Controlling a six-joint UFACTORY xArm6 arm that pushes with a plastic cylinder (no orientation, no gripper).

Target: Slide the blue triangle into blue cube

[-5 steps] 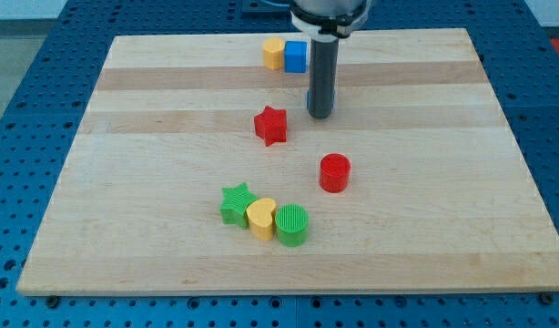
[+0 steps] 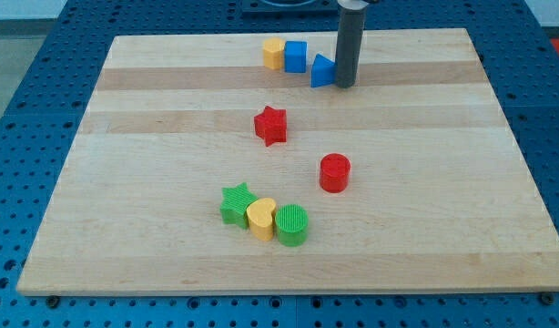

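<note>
what changed: your tip (image 2: 346, 85) hopped from mid-board to the view's top, and the blue triangle (image 2: 323, 71) shows now — it was hidden behind the rod before
tip: no gripper here, just a rod, touching the triangle's right side
meaning: lined up to shove left
triangle: small wedge, just right of the blue cube (image 2: 296, 56) — narrow gap left

Eight blocks in all, every one on the wooden surface (image 2: 425, 228). Two blue: a blue cube (image 2: 296, 56) and a blue triangle (image 2: 322, 71). Two yellow: one yellow block (image 2: 274, 54), shape unclear, and one yellow heart (image 2: 260, 217). Two red: a red star (image 2: 271, 125) and a red cylinder (image 2: 334, 172). Two green: a green star (image 2: 236, 202) and a green cylinder (image 2: 292, 224). Eight by colour, then.
</note>
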